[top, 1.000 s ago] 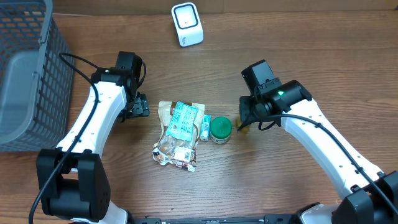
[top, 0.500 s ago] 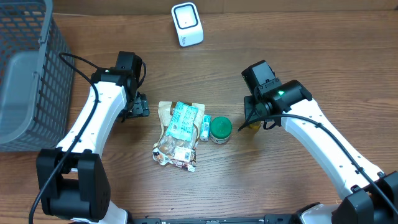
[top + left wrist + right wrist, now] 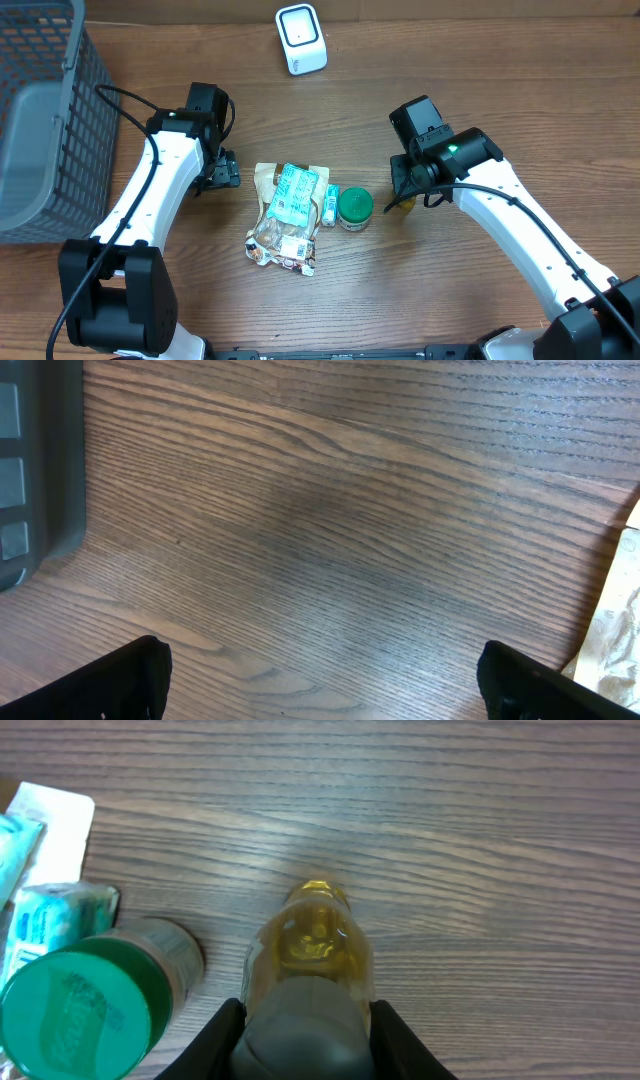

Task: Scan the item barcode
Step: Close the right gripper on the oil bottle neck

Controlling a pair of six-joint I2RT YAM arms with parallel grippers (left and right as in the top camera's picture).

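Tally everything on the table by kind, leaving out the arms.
basket: 1
scanner: 1
snack bag: 1
small teal packet: 1
green-lidded jar: 1
yellow bottle: 1
Total: 6

Mock shop checkout: scanner (image 3: 301, 38), basket (image 3: 90, 90) and groceries (image 3: 290, 215) on a wooden table (image 3: 480, 80).

Clearance: below scanner
Bag (image 3: 285, 215), green-lid jar (image 3: 354, 206), yellow bottle (image 3: 400, 203) line up btwn arms; basket (image 3: 88, 95) blocks far left; bare wood below scanner (image 3: 301, 38).
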